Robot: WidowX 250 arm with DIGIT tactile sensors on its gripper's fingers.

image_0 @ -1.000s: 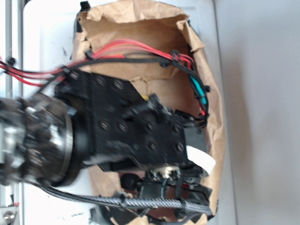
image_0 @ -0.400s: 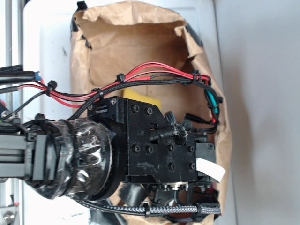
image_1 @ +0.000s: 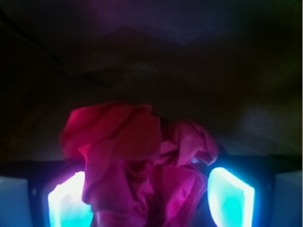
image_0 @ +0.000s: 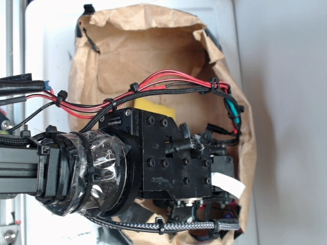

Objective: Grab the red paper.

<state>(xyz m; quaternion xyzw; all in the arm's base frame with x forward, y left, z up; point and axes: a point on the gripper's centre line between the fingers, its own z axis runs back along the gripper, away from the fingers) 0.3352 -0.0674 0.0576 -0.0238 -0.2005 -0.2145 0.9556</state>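
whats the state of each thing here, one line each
red paper: crumpled, sitting between the two gripper fingers.
gripper: fingers either side of the paper; contact unclear.
yellow sponge: lying in the bag, mostly hidden by the arm.
brown paper bag: open, wrinkled, arm reaching inside.

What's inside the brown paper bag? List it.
Inside the brown paper bag: a yellow sponge and the gripper straddling the red paper. The arm covers the bag's lower part in the exterior view.
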